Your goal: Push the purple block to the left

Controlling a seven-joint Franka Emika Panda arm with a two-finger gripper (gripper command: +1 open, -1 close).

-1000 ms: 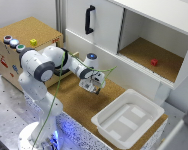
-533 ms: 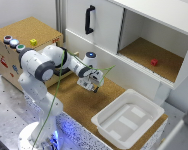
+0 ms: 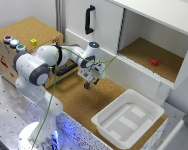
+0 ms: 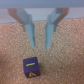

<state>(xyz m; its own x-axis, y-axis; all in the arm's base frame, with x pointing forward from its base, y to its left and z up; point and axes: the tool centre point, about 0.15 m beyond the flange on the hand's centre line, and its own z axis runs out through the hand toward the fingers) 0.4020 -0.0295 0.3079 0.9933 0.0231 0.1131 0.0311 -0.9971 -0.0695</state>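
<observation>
- The purple block (image 4: 30, 67) rests on the cork floor (image 3: 79, 100), just beyond the pincer (image 4: 40, 48) tips and off to one side of the gap, not touching them.
- Judged light, rigid and square-edged; it should slide readily on cork but may turn if struck off-centre. No grasp is needed; press on a flat side face, low down.
- The pincer stands released, fingers (image 4: 29, 30) apart, holding nothing.
- Farther from the pincer: white tray (image 3: 125, 120), red cube (image 3: 154, 62) in the cabinet recess, yellow cube (image 3: 33, 42) on the box.
</observation>
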